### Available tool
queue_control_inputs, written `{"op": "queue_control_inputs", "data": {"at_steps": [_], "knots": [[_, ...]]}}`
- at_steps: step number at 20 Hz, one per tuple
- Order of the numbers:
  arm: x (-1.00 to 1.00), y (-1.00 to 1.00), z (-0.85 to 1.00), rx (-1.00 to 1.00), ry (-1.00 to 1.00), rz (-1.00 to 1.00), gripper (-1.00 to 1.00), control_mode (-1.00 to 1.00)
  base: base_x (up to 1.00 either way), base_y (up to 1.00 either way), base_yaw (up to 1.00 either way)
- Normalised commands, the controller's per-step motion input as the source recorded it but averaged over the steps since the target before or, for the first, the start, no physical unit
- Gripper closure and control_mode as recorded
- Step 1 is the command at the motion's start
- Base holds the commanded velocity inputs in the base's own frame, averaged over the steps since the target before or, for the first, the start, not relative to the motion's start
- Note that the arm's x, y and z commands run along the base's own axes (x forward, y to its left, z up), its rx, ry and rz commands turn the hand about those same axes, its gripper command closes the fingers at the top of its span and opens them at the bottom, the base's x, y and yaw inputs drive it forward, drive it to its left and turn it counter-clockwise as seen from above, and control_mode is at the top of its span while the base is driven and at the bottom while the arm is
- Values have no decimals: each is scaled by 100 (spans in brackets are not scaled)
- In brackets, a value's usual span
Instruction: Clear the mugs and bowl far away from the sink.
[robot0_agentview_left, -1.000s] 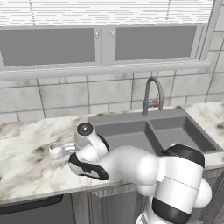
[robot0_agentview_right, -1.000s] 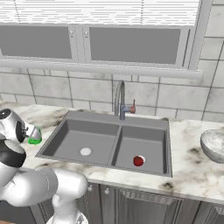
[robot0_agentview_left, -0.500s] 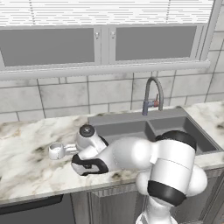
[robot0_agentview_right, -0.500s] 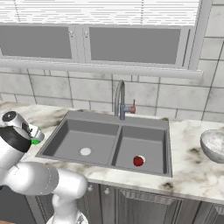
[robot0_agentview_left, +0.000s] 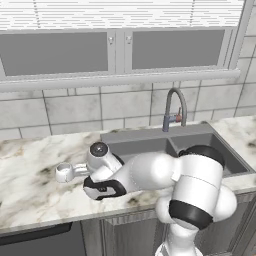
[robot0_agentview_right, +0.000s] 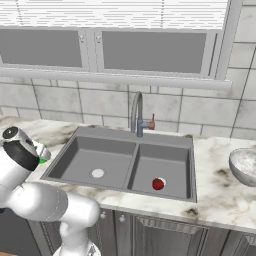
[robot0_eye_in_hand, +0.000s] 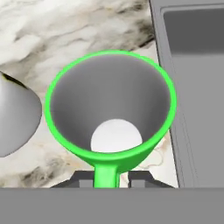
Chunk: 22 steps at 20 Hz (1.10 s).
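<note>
The green mug (robot0_eye_in_hand: 111, 118) sits on the counter (robot0_eye_in_hand: 65, 39) just beside the sink (robot0_eye_in_hand: 192, 87), which lies at its 3 o'clock. The pincer (robot0_eye_in_hand: 106, 177) straddles its handle; grip cannot be told. Squeeze firmly, lift straight, avoid the white mug (robot0_eye_in_hand: 15, 118) at 9 o'clock.

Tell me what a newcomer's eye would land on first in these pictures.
The green mug comes first: in the hand view its bright rim sits right above the gripper, beside the sink. Next, the white mug stands on the marble counter left of the arm. A red ball lies in the right basin, and the bowl sits far right.
</note>
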Motion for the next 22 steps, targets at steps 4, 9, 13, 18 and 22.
{"op": "queue_control_inputs", "data": {"at_steps": [4, 9, 13, 18, 22], "knots": [[-24, 0, 89, 0, -26, 0, 100, -100, 0, 0, 0], [-65, -16, 100, 0, -21, -8, 100, -100, 0, 0, 0], [-78, -56, 100, 0, -15, -11, 100, -100, 0, 0, 0], [-33, -19, 100, 0, -7, -12, 100, -100, 0, 0, 0], [-29, -7, 71, 0, -7, -12, 100, -100, 0, 0, 0]]}}
